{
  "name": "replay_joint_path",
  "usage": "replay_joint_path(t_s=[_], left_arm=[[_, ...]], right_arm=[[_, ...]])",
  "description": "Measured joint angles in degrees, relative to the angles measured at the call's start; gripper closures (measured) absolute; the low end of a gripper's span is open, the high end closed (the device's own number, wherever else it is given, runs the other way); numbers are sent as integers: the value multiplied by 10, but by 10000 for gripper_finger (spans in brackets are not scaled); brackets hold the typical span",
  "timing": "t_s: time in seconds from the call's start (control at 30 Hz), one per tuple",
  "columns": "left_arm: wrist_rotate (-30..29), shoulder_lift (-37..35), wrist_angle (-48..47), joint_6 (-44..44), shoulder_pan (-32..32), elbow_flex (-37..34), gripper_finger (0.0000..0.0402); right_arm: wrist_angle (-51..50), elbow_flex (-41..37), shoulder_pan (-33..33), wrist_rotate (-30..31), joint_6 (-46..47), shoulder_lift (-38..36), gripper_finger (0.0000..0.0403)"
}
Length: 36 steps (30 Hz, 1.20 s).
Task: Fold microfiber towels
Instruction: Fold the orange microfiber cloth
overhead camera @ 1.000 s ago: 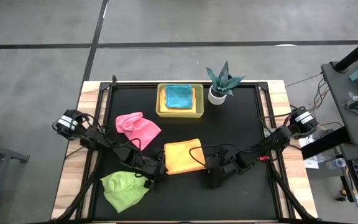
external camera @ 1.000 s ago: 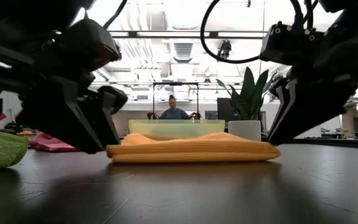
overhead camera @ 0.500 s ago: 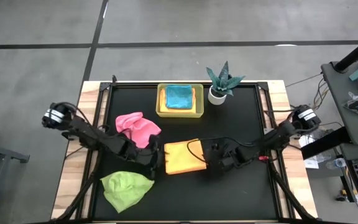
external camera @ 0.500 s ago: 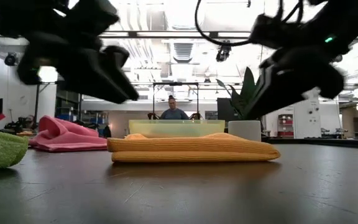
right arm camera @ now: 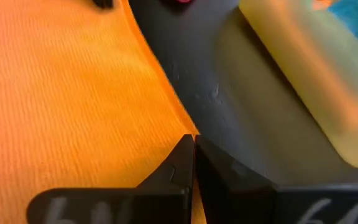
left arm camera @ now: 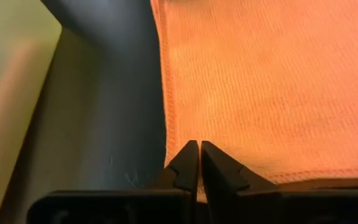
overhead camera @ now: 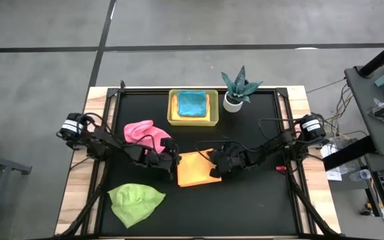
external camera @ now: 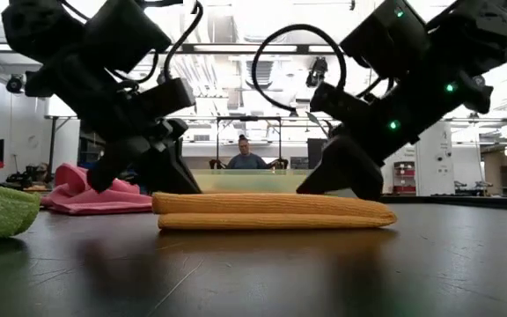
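A folded orange-yellow towel (overhead camera: 195,170) lies flat on the black table (overhead camera: 259,200), near its middle. My left gripper (overhead camera: 175,163) is shut at the towel's far left corner. My right gripper (overhead camera: 212,165) is shut at its far right corner. A pink towel (overhead camera: 147,135) lies crumpled to the far left and a lime green towel (overhead camera: 135,202) at the near left. A turquoise towel (overhead camera: 192,104) lies in the yellow tray (overhead camera: 173,113) at the back. My left gripper (left arm camera: 197,146) is shut on the orange towel's far left corner (left arm camera: 175,144), slanting down from the table's left. How many layers it has I cannot tell. The towel lies flat on the table. My right gripper (right arm camera: 193,138) is shut on the towel's far right corner, at the far edge (right arm camera: 180,127). It slants down from the table's right. The fingers hide the number of layers. The towel rests flat.
A small spiky plant in a white pot (overhead camera: 235,90) stands right of the tray. A person (external camera: 246,158) sits in the room behind the table. Bare black table lies to the near right.
Both grippers have moved from beside the towel's near edge toward the far edge and come down onto its far corners. The left has gone away from the green towel. The towel stays put, and its top lies flatter than before.
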Motion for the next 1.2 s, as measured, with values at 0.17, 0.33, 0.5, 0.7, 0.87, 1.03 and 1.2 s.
replay_joint_path(t_s=[0.17,0.33,0.5,0.7,0.87,1.03,1.2], left_arm=[[0,4,0,0,1,0,396],[0,4,0,0,1,0,396],[0,4,-7,-1,1,0,395],[0,4,-36,-29,1,0,395],[0,-2,-38,-26,1,4,395],[0,-30,-47,-25,1,5,395],[15,-67,-80,-39,-1,2,395]], right_arm=[[1,-11,0,0,21,3,394],[0,-21,0,0,42,3,394],[-16,-23,1,-1,43,2,394],[-62,-22,5,0,80,-6,394],[-75,-20,15,-5,77,-26,394],[-130,-5,13,-31,129,-73,394],[-203,12,-10,-143,206,-127,392]])
